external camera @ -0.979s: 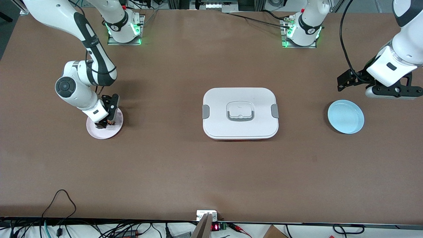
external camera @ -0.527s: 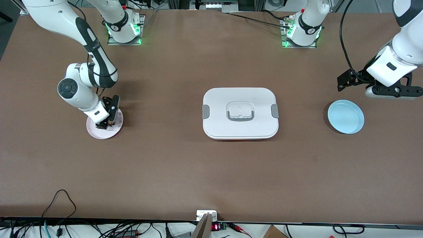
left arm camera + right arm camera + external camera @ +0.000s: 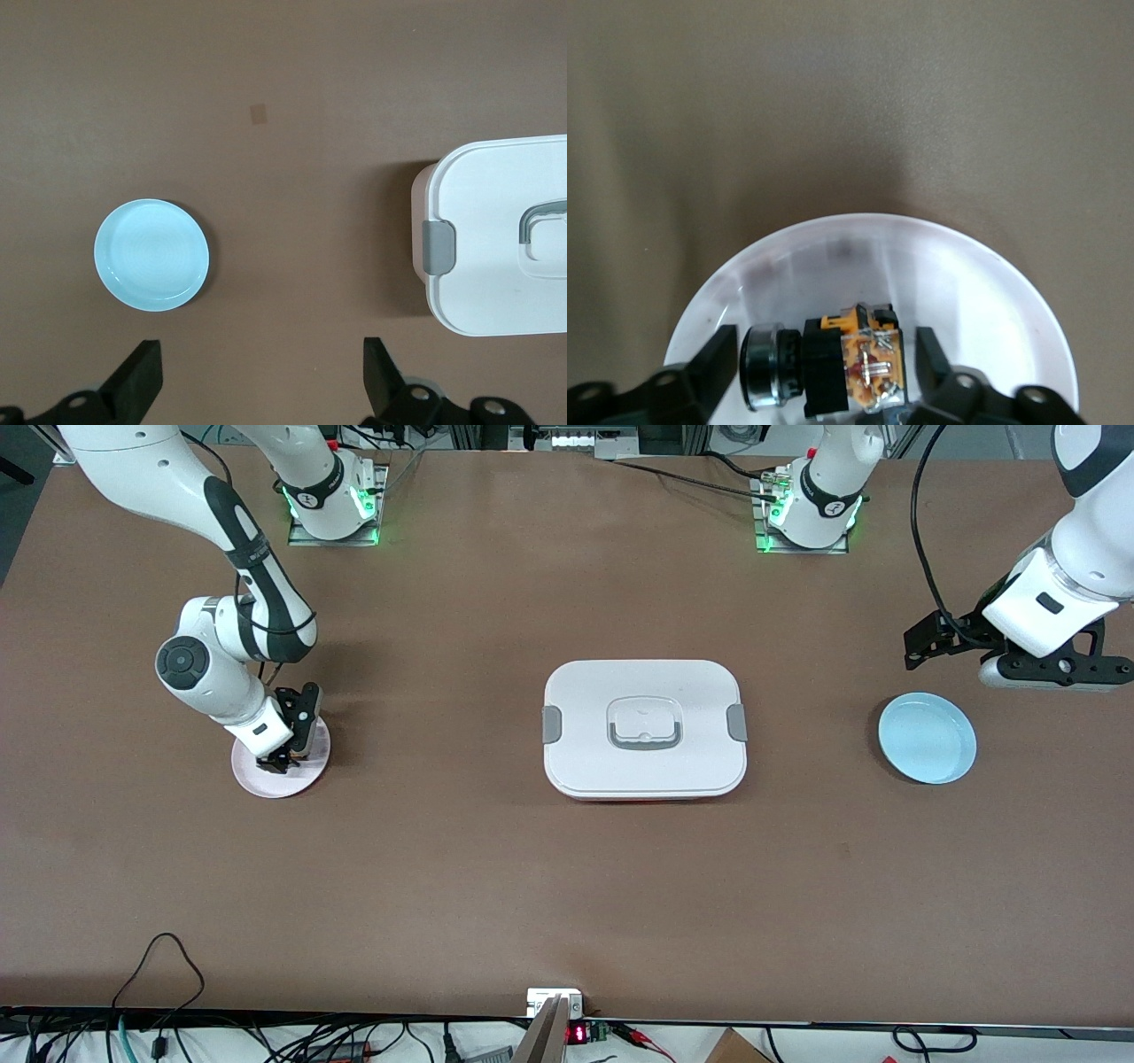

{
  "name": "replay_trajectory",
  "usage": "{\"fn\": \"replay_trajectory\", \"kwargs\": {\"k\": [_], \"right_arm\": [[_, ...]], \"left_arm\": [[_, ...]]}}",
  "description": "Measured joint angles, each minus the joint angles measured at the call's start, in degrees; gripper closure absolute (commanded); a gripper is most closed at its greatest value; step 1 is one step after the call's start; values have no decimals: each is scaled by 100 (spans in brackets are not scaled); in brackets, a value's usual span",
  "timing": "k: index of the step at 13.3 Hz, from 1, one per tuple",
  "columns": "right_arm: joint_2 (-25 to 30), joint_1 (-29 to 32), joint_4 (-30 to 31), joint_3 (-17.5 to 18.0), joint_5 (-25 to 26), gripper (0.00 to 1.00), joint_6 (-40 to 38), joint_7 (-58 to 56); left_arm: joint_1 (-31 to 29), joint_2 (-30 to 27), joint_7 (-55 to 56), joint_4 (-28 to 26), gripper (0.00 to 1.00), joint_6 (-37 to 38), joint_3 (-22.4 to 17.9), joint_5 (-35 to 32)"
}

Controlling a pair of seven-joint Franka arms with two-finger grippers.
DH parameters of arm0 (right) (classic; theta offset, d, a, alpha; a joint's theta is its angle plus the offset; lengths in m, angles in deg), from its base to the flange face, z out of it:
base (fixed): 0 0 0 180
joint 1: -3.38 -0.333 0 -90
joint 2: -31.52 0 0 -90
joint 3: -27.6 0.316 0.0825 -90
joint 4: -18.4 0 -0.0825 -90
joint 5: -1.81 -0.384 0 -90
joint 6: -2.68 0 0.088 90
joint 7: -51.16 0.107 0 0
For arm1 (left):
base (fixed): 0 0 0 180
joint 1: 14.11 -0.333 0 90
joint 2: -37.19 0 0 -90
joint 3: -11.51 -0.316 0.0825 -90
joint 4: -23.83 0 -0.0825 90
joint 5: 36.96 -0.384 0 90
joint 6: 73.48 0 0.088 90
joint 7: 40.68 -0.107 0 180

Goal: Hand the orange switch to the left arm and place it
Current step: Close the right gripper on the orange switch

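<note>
The orange switch [image 3: 842, 367] lies on its side on a pink plate [image 3: 266, 779] toward the right arm's end of the table. It has a black cap with a metal ring and an orange body. My right gripper [image 3: 282, 760] is low over the plate and open. Its fingers [image 3: 718, 359] straddle the switch with small gaps on each side. The white box [image 3: 645, 728] stands at the table's middle and also shows in the left wrist view [image 3: 496, 239]. My left gripper [image 3: 1054, 676] waits open and empty in the air beside a blue plate [image 3: 927, 737].
The blue plate [image 3: 151, 254] is empty and lies toward the left arm's end of the table. The pink plate's rim [image 3: 966, 266] rings the switch. Cables and a small device lie along the table edge nearest the front camera.
The right arm has shifted slightly over the pink plate, with its gripper still around the switch. The left arm, box and plates have not moved.
</note>
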Motion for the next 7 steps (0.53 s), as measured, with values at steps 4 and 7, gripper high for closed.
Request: {"fn": "replay_trajectory", "kwargs": {"k": [4,7], "right_arm": [[-2,1,-1,6,0,57,53,-5],[-2,2,-1,12,0,72,73,-10]], "left_arm": [[0,0,0,0,0,0,0,0],[0,0,0,0,0,0,0,0]]}}
